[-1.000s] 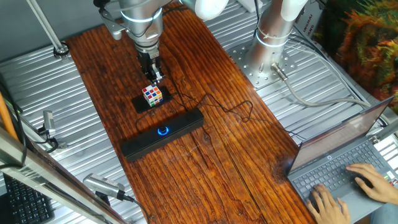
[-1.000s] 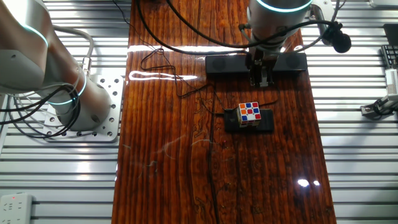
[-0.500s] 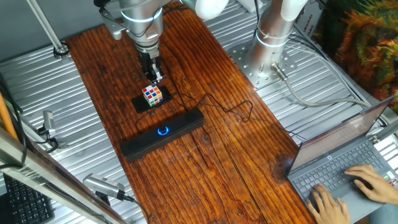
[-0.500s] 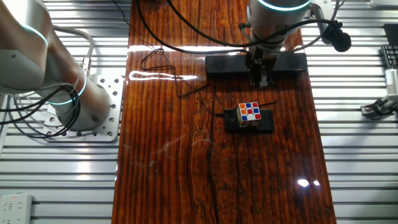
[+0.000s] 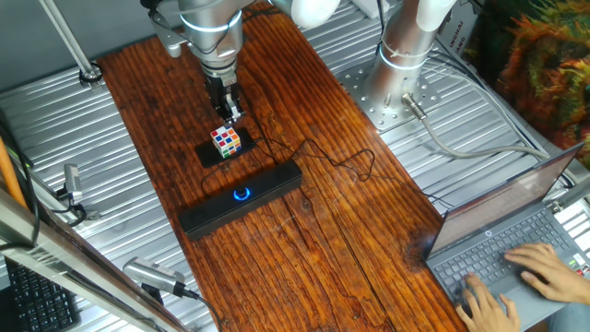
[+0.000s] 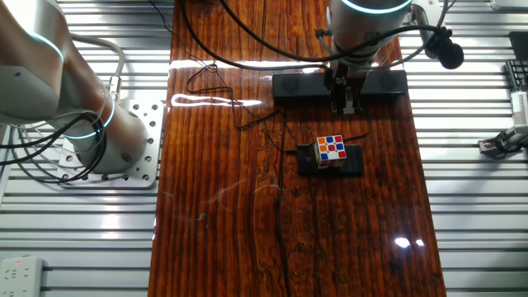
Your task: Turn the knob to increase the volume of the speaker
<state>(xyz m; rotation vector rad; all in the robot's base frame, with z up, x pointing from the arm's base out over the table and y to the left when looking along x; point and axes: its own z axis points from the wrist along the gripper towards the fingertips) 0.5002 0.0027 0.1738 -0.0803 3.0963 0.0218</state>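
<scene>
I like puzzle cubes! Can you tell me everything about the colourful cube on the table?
The cube has small squares of red, white, blue and orange. It sits upright on a small black pad on the wooden table, between the gripper and the speaker. Nothing else seems to touch it.

You see a glossy silver-grey cylindrical arm segment (image 5: 210,28) ringed by a thin band of glowing cyan-white light (image 5: 205,25). Below it hangs the narrow black two-finger gripper (image 5: 227,112), its dark fingers tipped with small pale pads. In the other fixed view the same silver segment (image 6: 367,25) shows its lit ring from above, with a thick black cable (image 6: 247,62) curving away from it and a black rounded knob-like fitting (image 6: 451,54) at its side. The round silver base column (image 5: 406,46) also wears a light ring and stands on a perforated grey metal mounting plate (image 5: 373,92) dotted with screw holes.
</scene>
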